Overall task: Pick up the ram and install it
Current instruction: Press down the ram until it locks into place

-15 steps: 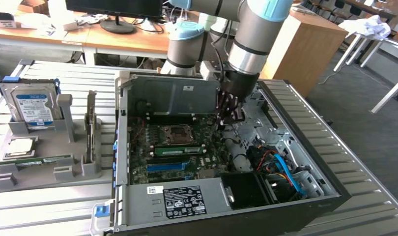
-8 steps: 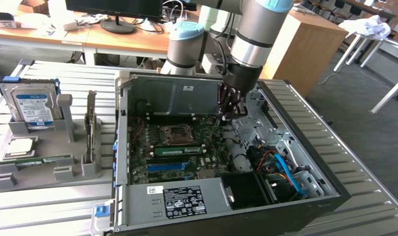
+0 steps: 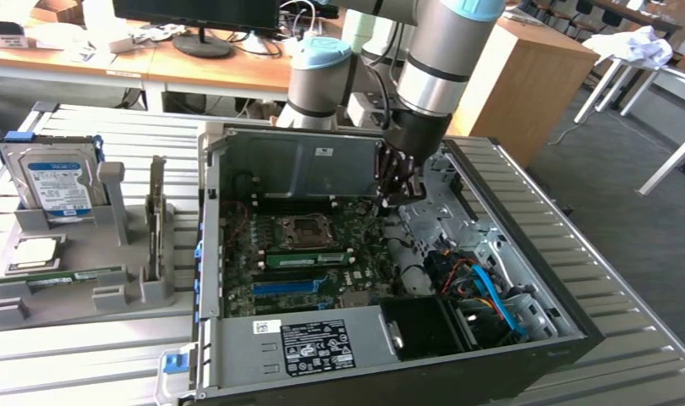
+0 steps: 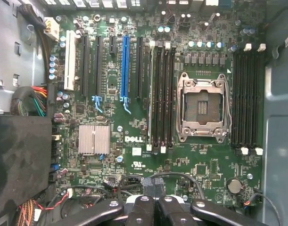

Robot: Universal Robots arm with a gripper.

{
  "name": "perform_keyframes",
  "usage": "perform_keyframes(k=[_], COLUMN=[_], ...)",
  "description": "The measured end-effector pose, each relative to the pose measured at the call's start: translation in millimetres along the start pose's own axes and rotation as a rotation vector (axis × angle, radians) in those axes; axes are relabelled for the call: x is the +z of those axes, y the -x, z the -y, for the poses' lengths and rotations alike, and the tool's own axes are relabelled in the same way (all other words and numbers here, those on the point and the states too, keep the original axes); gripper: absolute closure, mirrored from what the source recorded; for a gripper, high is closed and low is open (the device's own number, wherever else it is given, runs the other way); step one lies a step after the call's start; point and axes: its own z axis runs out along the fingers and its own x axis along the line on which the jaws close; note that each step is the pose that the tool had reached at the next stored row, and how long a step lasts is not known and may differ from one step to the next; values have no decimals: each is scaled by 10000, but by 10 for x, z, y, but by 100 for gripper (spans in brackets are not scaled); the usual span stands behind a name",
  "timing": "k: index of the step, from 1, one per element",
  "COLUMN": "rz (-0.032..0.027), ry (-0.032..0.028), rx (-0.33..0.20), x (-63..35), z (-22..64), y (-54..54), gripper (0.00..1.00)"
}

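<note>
Ram (image 3: 156,222) upright in grey rack: light, stiff, fragile, grip long edges; hand (image 4: 151,207) together, empty, over motherboard (image 4: 148,108).

Overall light: even, bright room light in the exterior view, daylight-like.
Glare: pale sheen on the ribbed metal surface (image 3: 83,355) and on the arm (image 3: 444,59).
Shadows: the inside of the computer case (image 3: 568,330) is dimmer than its surroundings; its lower corner is almost black.
Exterior sharpness: soft overall; small print on the case label (image 3: 316,345) is unreadable.
Wrist light: flat and even on the motherboard (image 4: 148,160), with bright reflection off the silver heatsink (image 4: 94,139).
Wrist focus: board fairly crisp; the pincer (image 4: 152,209) is dark and soft at the frame edge.
</note>
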Motion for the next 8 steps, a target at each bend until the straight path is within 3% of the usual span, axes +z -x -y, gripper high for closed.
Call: perform_keyframes(k=[8], rz=[-1], ry=[0], rx=[0], x=[75], z=[-75], y=[2], gripper=[90])
